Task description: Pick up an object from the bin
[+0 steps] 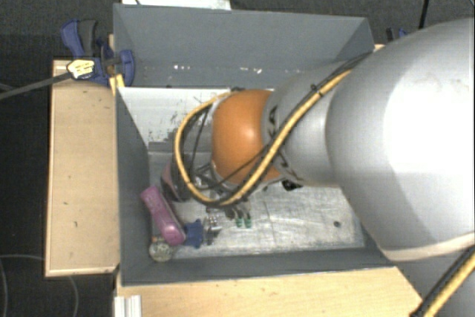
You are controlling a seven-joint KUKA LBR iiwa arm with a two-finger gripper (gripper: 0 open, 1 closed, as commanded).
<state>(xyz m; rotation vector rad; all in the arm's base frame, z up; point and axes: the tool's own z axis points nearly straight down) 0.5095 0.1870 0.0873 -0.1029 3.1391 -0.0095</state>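
Arm point(401, 152) and orange wrist cover point(237, 134) are hiding much of the bin point(133, 182) floor. Gripper point(213, 223) is showing just under the cover, near the front-left corner; can't tell if it's open or closed. Small blue piece point(193, 234) is lying nearest, just left of it, against a pink elongated thing point(163, 215). Clear roundish bit point(159, 252) is sitting at the pink end, small green bits point(243, 220) just right.

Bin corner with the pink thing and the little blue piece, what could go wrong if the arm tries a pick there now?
1. The pink oblong thing, the small blue piece and the clear roundish thing lie close together by the bin's wall. A grasp there might catch two things or bump the wall.
2. The orange wrist cover and the yellow cable hang near that spot and could hide it during a pick, so a miss could go unseen.
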